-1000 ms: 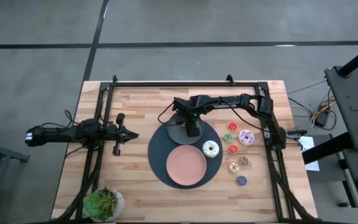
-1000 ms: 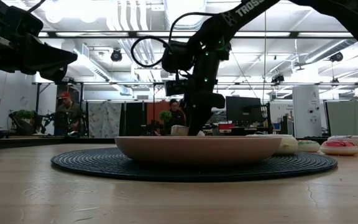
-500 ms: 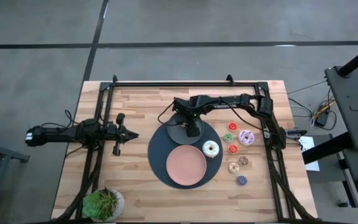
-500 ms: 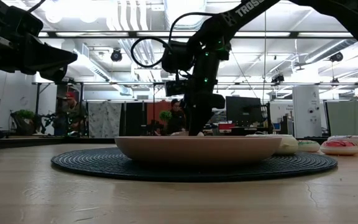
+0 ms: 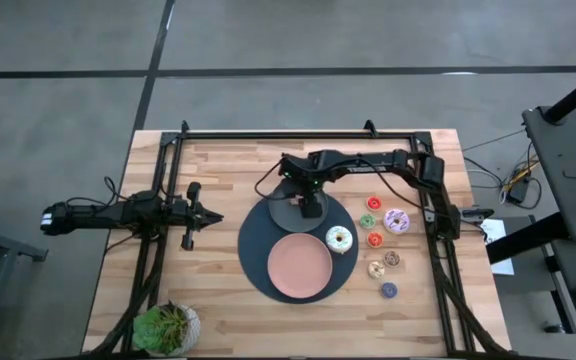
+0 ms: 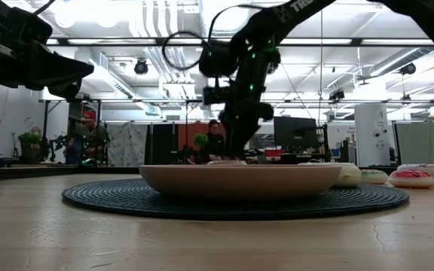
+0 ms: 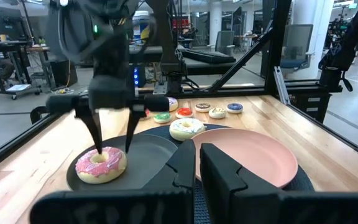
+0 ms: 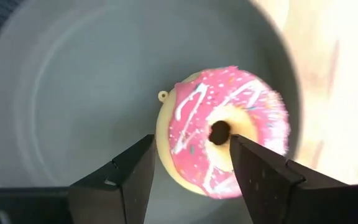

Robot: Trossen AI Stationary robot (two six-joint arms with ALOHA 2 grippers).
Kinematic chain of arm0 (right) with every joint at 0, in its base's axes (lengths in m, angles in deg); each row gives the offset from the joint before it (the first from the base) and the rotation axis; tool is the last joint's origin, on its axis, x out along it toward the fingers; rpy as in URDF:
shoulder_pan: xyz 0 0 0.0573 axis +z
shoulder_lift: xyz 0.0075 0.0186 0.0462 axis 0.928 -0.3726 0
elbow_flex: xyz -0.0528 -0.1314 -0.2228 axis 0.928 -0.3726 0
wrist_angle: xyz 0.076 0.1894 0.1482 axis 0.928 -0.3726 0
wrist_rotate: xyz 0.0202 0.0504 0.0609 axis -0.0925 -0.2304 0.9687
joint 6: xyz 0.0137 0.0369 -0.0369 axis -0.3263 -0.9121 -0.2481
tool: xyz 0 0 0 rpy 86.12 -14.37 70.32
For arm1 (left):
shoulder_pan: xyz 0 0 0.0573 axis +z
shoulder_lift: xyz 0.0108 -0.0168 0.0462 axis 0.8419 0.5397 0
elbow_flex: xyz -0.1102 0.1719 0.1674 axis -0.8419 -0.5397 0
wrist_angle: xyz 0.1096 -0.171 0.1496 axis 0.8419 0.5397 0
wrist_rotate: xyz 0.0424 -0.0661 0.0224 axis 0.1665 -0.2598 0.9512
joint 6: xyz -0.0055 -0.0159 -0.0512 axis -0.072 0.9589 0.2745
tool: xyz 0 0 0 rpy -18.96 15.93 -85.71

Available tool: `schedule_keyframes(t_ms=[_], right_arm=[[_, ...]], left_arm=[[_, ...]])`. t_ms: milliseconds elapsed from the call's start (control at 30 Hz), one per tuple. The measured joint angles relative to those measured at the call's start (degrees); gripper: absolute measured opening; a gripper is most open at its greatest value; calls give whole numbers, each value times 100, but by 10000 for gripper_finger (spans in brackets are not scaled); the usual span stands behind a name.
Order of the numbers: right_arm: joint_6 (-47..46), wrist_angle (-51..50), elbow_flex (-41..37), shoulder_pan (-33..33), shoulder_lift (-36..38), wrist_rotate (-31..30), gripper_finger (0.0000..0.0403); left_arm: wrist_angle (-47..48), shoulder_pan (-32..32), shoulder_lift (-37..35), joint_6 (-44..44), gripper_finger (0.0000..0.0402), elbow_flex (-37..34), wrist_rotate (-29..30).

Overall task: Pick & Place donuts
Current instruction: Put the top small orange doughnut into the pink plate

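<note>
A pink plate (image 5: 300, 267) sits nearest on a dark round mat (image 5: 258, 275), a white-frosted donut (image 5: 339, 239) at its edge. Just behind, the right gripper (image 7: 111, 132) hangs over a grey plate (image 7: 146, 152), its fingers (image 8: 261, 178) spread to either side of a pink-frosted donut (image 8: 222, 132) lying on that plate, released. Smaller donuts (image 5: 377, 243) and a lilac donut (image 5: 397, 220) dot the table's right side. The left gripper (image 5: 211, 216) waits at the left, fingers pressed together
</note>
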State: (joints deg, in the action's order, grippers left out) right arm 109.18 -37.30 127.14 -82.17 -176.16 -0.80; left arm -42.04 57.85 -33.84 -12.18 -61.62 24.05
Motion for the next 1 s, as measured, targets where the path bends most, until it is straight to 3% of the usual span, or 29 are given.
schedule_keyframes(t_ms=[467,1000], right_arm=[[-20,-374,2,2,1224,0,201],[-376,-844,3,146,1323,11,201]], left_arm=[[-1,-1,1,-1,0,-1,1],[-2,0,0,-2,0,-2,0]])
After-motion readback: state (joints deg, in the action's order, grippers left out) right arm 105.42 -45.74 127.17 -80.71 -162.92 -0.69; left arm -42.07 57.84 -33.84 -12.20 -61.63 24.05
